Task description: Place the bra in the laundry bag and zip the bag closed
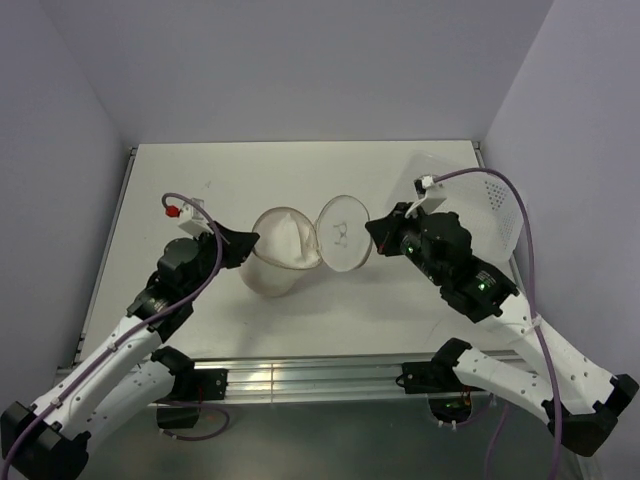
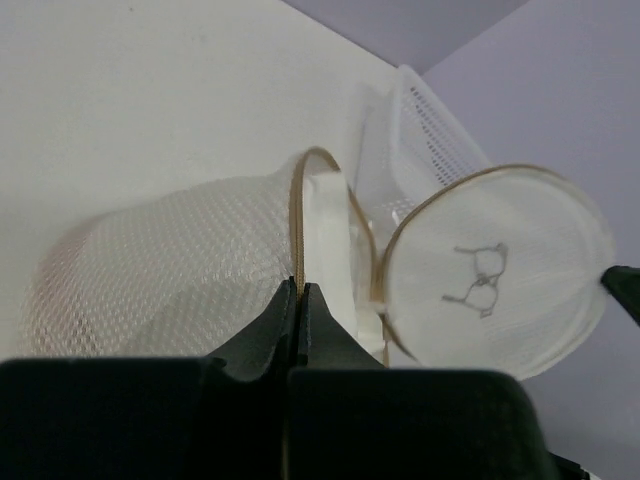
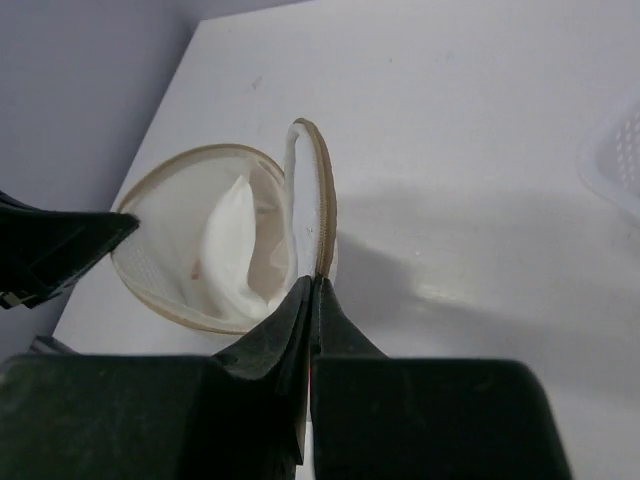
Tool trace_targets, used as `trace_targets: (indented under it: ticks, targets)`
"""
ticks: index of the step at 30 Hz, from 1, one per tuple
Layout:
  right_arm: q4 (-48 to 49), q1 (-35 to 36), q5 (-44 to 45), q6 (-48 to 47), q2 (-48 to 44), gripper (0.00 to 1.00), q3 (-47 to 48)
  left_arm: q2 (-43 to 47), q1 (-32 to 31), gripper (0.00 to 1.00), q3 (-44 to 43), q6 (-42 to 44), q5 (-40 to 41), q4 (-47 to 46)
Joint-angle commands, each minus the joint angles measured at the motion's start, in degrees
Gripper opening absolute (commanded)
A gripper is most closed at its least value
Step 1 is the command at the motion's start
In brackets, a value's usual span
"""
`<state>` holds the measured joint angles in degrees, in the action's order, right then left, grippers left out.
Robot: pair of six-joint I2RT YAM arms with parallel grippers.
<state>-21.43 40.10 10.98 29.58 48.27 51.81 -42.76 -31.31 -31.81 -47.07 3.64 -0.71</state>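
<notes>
The laundry bag [image 1: 270, 280] is held up over mid-table with its mouth open. Its round lid [image 1: 343, 233], printed with a bra outline, stands swung out to the right. The white bra [image 1: 287, 243] sits inside the bag, and in the right wrist view the bra [image 3: 235, 240] shows through the mouth. My left gripper [image 2: 300, 288] is shut on the tan zip rim [image 2: 296, 220] of the bag's mouth, at its left side. My right gripper [image 3: 314, 280] is shut on the lid's zip edge [image 3: 325, 200].
A clear perforated plastic bin [image 1: 480, 200] stands at the back right of the white table [image 1: 200, 190], just behind the right arm. Walls close in the table on the left, back and right.
</notes>
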Motion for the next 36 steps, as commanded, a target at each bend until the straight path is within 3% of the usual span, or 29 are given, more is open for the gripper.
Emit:
trace_targets:
  ticks: [1, 3, 9, 17, 27, 32, 36]
  targets:
    - [-6.52, 0.16, -0.26, -2.95, 3.57, 0.00, -0.31, -1.26, 0.20, 0.00, -1.58, -0.13, -2.31, -2.45]
    - [-9.32, -0.02, 4.45, -3.83, 7.09, 0.00, 0.74, -2.32, 0.20, 0.00, -1.85, -0.22, -3.89, -2.80]
    - [-10.56, -0.55, 6.33, -7.78, 1.21, 0.00, 14.43, 1.20, 0.02, 0.00, -2.29, 1.88, -3.90, -3.42]
    - [-15.83, -0.37, 8.00, -6.73, 4.73, 0.00, 12.35, -4.51, -1.12, 0.00, 2.90, -2.67, -10.40, -11.15]
    - [-22.95, 1.20, 10.64, -5.59, 7.44, 0.00, 16.65, -10.32, -6.74, 0.00, 3.24, -3.02, -8.92, -16.51]
    - [-21.11, 6.39, 12.75, -4.88, 18.15, 0.01, 27.86, -10.67, -7.36, 0.00, 5.45, -3.30, -7.16, -18.36]
    - [-15.15, 12.62, 9.60, -4.27, 30.28, 0.09, 39.05, -10.41, -7.27, 0.00, 5.80, -2.68, -4.96, -18.01]
